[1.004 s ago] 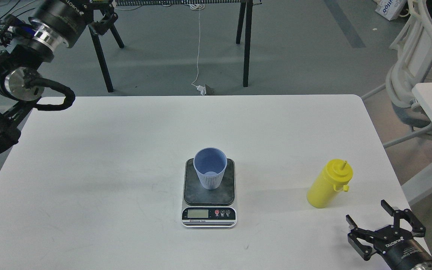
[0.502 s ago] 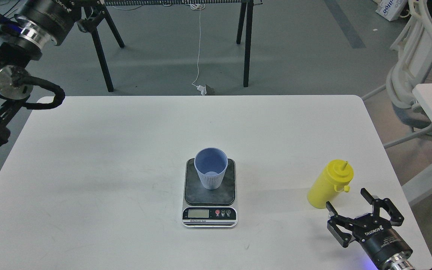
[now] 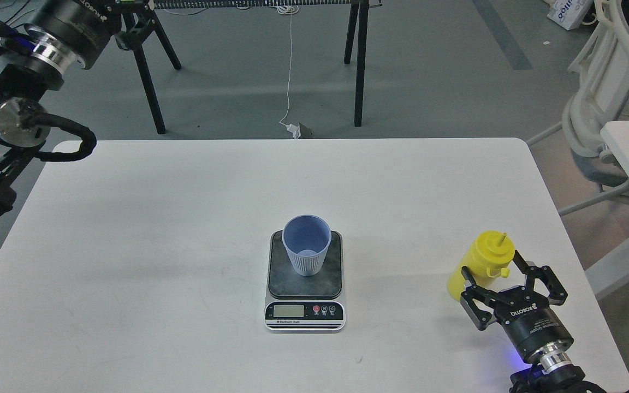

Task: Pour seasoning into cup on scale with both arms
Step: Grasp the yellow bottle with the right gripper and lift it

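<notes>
Over the last second the right claw (image 3: 493, 279) had travelled up from the table's near right corner toward the seasoning bottle (image 3: 484, 261), until its spread fingers (image 3: 470, 295) flanked the upper body of the bottle. The jaws stood wide apart, one finger on each side of the yellow cylinder, and whether either finger actually touched the plastic could not be told from the head view. The bottle stood upright on the white table (image 3: 183, 229) near its right edge, nozzle pointing up and small side tab facing the claw.

The scale (image 3: 304, 284) had not shifted; it sat at the middle of the table with its silver front and buttons toward the robot. The light-blue cup (image 3: 306, 244) stood upright on the far part of the dark platform, well apart from the bottle (its open mouth showed only the pale bottom inside).

The left arm (image 3: 30, 65) hung high at the upper left, beyond the table's far left corner, having swung slightly during that second. Its left claw (image 3: 131, 24) had its fingers outside the head view, so its opening could not be told.
</notes>
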